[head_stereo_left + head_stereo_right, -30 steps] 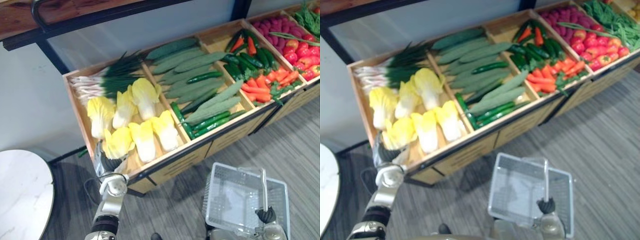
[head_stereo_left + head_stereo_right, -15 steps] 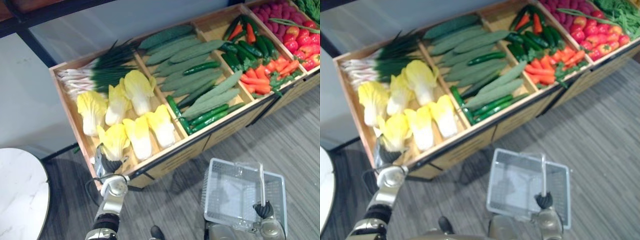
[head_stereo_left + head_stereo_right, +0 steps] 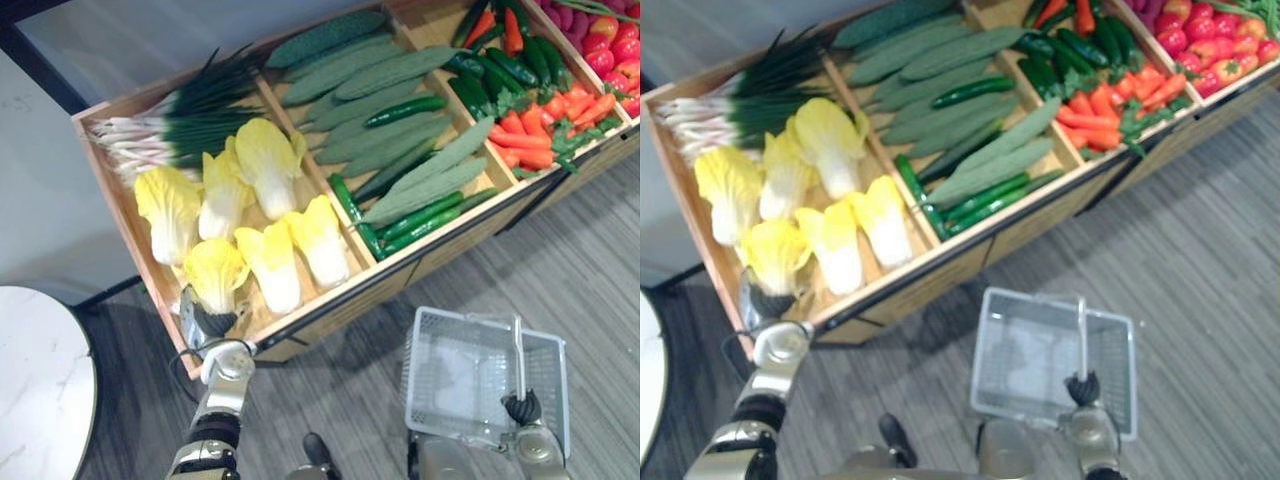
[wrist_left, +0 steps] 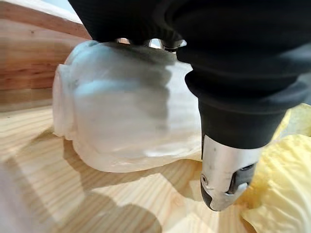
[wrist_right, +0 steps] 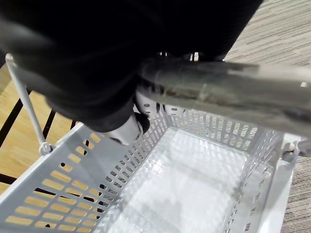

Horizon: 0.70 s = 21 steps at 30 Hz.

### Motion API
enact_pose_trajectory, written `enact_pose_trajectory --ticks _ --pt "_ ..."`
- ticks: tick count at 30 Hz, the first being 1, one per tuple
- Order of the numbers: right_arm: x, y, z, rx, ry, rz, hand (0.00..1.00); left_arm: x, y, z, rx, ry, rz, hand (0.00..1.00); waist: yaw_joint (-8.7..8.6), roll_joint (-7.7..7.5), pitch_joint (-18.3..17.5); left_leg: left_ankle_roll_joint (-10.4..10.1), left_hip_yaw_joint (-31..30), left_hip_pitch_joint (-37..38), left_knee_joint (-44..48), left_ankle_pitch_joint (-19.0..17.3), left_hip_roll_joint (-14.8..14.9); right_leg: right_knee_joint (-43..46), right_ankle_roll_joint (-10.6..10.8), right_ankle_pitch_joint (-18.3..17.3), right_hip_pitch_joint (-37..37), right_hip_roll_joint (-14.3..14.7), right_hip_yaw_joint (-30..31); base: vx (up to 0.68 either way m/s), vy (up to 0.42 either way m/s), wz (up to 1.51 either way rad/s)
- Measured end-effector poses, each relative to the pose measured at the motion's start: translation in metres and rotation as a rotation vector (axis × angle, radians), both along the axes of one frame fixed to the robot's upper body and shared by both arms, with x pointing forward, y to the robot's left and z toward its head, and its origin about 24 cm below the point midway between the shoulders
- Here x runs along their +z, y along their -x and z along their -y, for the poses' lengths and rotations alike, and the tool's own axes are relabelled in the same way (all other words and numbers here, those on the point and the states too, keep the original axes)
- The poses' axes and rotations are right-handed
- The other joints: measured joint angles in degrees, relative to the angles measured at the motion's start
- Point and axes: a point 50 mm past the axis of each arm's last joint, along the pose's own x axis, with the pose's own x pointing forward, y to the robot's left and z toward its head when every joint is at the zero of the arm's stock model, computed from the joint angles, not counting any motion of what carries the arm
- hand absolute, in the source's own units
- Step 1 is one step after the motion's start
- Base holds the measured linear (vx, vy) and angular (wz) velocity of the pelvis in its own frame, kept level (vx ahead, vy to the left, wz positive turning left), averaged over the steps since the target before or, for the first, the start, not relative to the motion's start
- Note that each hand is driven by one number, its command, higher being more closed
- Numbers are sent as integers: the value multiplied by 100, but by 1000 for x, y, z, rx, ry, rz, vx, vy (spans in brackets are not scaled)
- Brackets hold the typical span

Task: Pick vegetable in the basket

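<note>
Left eye: our L hand sits at the crate's front corner; R hand carries the grey basket by its handle. L wrist: fingers over, thumb beside the napa cabbage, open around its white base. R wrist: fingers curled round handle, basket mesh under them.

We find the napa cabbage, yellow-leaved with a white stalk end, lying on its side at the front left corner of the wooden crate, the left hand open over its stalk end. The white mesh basket hangs upright by its handle from the right hand.
</note>
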Motion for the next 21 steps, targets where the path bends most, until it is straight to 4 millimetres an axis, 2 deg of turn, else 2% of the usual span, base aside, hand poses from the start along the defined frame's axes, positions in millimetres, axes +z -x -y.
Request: enact_pose_trajectory --ticks 5,6,21 --pt "0 0 0 -4 1 0 100 -6 2 -4 53 27 -37 0 -8 -2 16 -3 98 45 10 -2 0 0 0 0 0 8 86 -23 -41 -8" --pt "0 -1 1 -6 1 0 100 -10 4 -6 67 35 -53 100 -6 -2 49 -8 108 97 9 -6 0 1 0 0 36 12 105 -15 -38 -6" --pt "0 0 7 -10 1 -22 100 -17 7 -17 35 -6 -152 100 -18 8 77 -87 229 396 3 -63 -2 -41 13 8 249 50 228 -21 -35 -6"
